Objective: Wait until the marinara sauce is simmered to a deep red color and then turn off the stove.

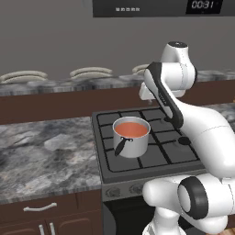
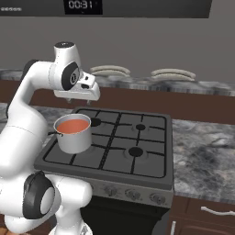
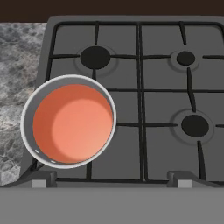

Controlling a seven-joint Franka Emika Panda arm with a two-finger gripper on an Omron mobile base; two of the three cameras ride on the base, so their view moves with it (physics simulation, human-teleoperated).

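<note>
Orange-red, smooth and still pale: the marinara sauce (image 3: 72, 122) fills a small steel saucepan (image 1: 132, 142) as a flat disc just below the rim. Saucepan stands upright on the stove (image 2: 137, 147), on the front-left burner, near the front-left corner of the range. Its short dark handle (image 1: 121, 147) points toward the front edge.

Stove top: black grid grates, three more round burners uncovered, the rear-left burner (image 3: 95, 57) just behind the pan, two others (image 3: 194, 125) to the right. Row of small round knobs (image 2: 133, 194) along the front panel, below the cooktop edge.

Gripper (image 2: 77, 98) hangs above the front edge of the stove, higher than the pan and apart from it, pointing down; it holds nothing. How far the fingers are parted I cannot tell; in the hand view only their tips (image 3: 41, 180) peek up at the bottom.

Grey marbled countertop (image 1: 41, 156) flanks the range on both sides. Raised back ledge carries pale oval plates (image 1: 23, 76). Overhead panel shows a timer display (image 2: 81, 4) reading 00:31.
</note>
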